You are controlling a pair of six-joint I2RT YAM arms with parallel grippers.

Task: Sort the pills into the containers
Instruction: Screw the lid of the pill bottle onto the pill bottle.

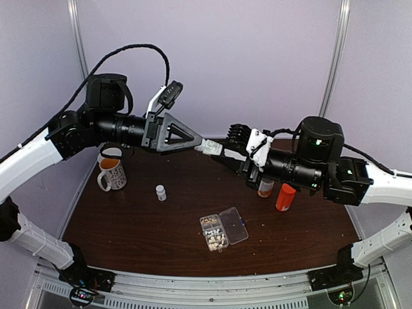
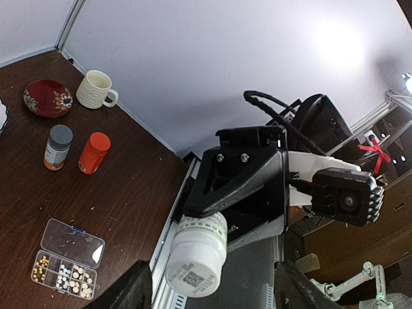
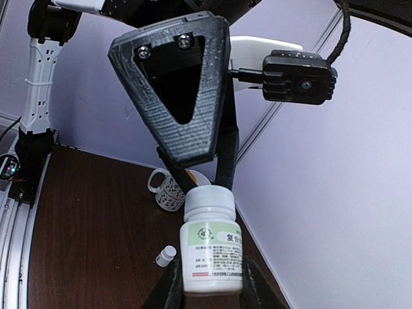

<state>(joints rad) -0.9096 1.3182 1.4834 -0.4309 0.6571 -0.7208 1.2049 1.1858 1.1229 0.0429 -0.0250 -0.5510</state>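
1. The dark wooden table (image 1: 141, 225) is carrying everything that is not in the air.
2. The left gripper (image 2: 207, 267) is hanging above the table's far middle. Its jaws are standing wide on either side of the cap end of a white bottle (image 3: 211, 248), with a gap showing on each side, so it is gripping nothing.
3. The right gripper (image 3: 211, 286) is facing it, its fingers pressing both sides of that bottle's body and holding it clear of the table.
4. A patterned mug (image 1: 113, 172) is standing at the far left.
5. An orange bottle (image 1: 284, 197) is standing on the right, just beside an amber bottle (image 1: 265, 188) partly hidden under the right arm.
6. The organiser box (image 1: 233, 225) is lying flat near the front middle, its clear lid swung open to the right, well apart from both grippers.
7. A small white bottle (image 1: 161, 192) is standing between the mug and the box.
8. The pills (image 1: 217, 239) are sitting as pale clusters in the box's cells (image 1: 212, 226).
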